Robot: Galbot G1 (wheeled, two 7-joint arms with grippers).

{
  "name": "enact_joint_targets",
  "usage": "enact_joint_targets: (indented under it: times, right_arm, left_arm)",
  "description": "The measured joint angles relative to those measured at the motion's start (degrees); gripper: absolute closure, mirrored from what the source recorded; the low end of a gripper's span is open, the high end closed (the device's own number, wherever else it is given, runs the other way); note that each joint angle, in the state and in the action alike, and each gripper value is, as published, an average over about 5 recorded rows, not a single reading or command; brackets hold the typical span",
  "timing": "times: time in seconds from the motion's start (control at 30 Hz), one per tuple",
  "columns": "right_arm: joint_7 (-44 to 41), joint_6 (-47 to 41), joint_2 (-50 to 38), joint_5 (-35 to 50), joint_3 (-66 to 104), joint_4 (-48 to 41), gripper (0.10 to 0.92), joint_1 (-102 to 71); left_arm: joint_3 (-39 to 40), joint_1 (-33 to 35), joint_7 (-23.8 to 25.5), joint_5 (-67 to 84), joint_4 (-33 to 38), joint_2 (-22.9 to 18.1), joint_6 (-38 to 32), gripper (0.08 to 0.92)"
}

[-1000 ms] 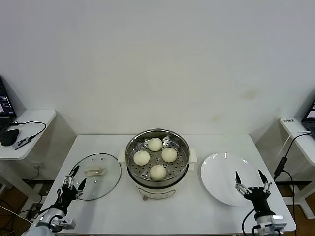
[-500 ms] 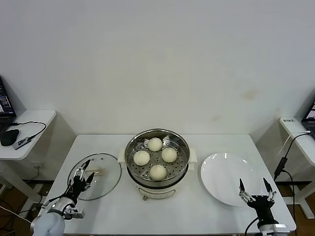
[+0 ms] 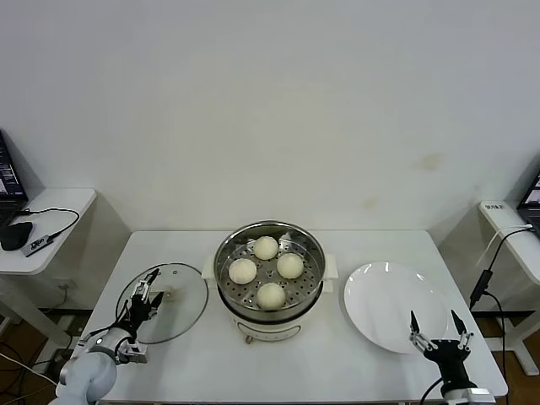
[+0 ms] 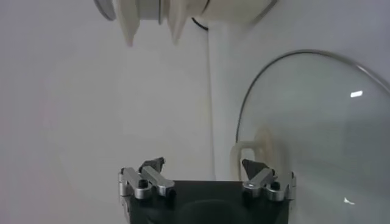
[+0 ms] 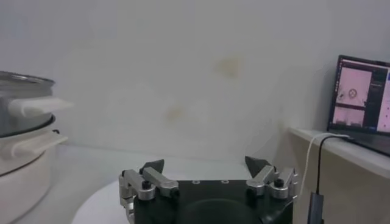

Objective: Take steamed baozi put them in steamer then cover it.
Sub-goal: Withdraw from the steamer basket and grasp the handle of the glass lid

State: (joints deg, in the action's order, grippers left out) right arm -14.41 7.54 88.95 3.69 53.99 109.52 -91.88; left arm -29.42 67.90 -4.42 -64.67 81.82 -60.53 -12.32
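Note:
The steel steamer (image 3: 270,278) stands mid-table with four cream-white baozi (image 3: 270,294) on its perforated tray. The clear glass lid (image 3: 173,299) with a cream handle (image 3: 173,295) lies flat to its left; it also shows in the left wrist view (image 4: 317,134). My left gripper (image 3: 143,305) is open and empty over the lid's left part, apart from the handle (image 4: 250,159). My right gripper (image 3: 439,331) is open and empty at the near edge of the white plate (image 3: 384,299). The steamer's side shows in the right wrist view (image 5: 24,134).
A side desk with a mouse and cable (image 3: 25,232) stands at far left. Another desk with a laptop (image 5: 364,100) and cables (image 3: 498,253) stands at right. The table's front edge runs just below both grippers.
My left gripper moved forward from the lid's left edge further in over the lid. My right gripper dropped back toward the front edge. The baozi and lid stayed put.

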Motion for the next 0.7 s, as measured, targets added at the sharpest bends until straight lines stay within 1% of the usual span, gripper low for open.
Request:
enact_joint_targets:
  times: [0.7]
  right_arm:
    - [-0.1, 0.3, 0.6, -0.8, -0.6, -0.9, 0.203, 0.1]
  left_arm:
    - [1.3, -4.8, 0.2, -0.6, -5.6, -1.1, 0.6, 0.178]
